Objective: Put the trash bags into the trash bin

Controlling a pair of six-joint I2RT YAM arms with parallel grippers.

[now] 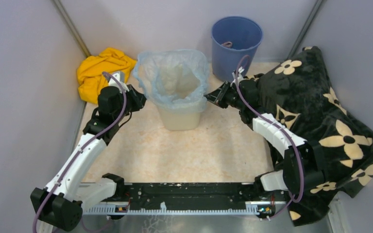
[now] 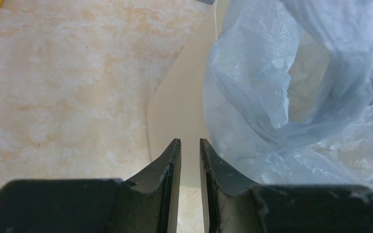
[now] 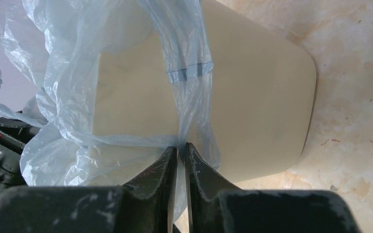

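Note:
The cream trash bin [image 1: 179,119] stands at the back middle of the table. A pale-blue trash bag [image 1: 172,77] lines it, its edge draped over the rim. My right gripper [image 1: 209,98] is at the bin's right side. In the right wrist view it [image 3: 181,145] is shut on a bunched fold of the trash bag [image 3: 68,97] against the bin wall [image 3: 262,97]. My left gripper [image 1: 138,99] is at the bin's left side. In the left wrist view its jaws [image 2: 189,141] stand slightly apart with nothing between them, beside the bag [image 2: 281,111] and bin [image 2: 175,111].
A yellow cloth [image 1: 102,70] lies at the back left, close behind my left arm. A round blue bucket [image 1: 235,43] stands at the back right. A black blanket with cream flowers [image 1: 320,111] covers the right side. Grey walls close in on both sides.

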